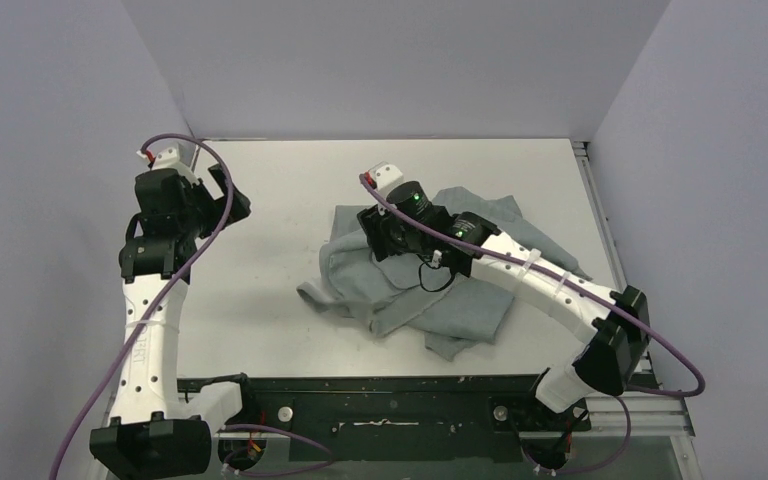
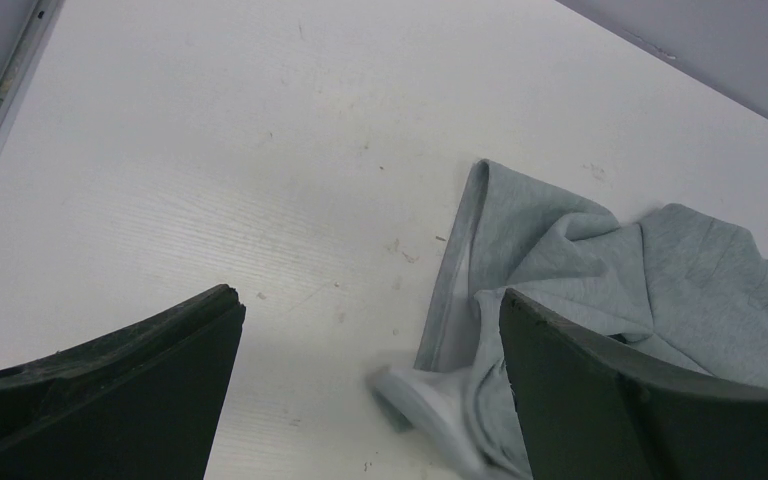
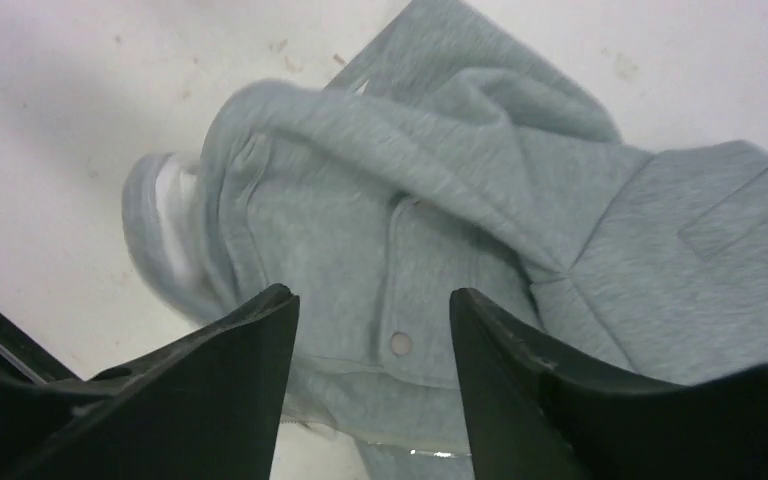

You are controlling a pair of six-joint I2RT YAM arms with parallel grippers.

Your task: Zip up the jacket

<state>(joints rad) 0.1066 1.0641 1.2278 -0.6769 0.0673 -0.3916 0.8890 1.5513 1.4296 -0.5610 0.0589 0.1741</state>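
Dial: top view, 12 o'clock at the far table edge, 6 o'clock at the arm bases.
Jacket (image 1: 465, 315): bunched in a rumpled heap on the table (image 1: 260, 290), just off centre toward 3 o'clock. Folded over itself, with one flap trailing toward 5 o'clock and a lobe toward 8 o'clock. Not laid flat, front not presented.
Right tool (image 3: 370, 293): over the heap's 11 o'clock corner, pointing at a slant. Fingers parted, grey fabric visible through the gap, nothing pinched as far as the wrist view shows. Contact with the cloth: cannot tell.
Left tool (image 2: 368, 297): out toward 10 o'clock, well apart from the heap. Spread wide, empty, bare table beneath. In its own view, a jacket edge at 4 o'clock.
Under the right tool: a folded band of fabric with a round snap (image 3: 398, 343), and pale lining (image 3: 172, 205) turned outward at 9 o'clock of that view.
Zipper: not traceable in any view. A small bright glint at the bottom of the right wrist view, too small to call.
Progress: judged early. No closed run of zipper anywhere in sight, neither front edge picked out, no slider in a grip.
Left to do, by judgement: open out the heap, find both front edges, bring the hem ends together, seat the slider, pull it toward the collar.
Watch for: soft fleece dragging in layers rather than unfolding, and a zipper likely buried inside the folds.
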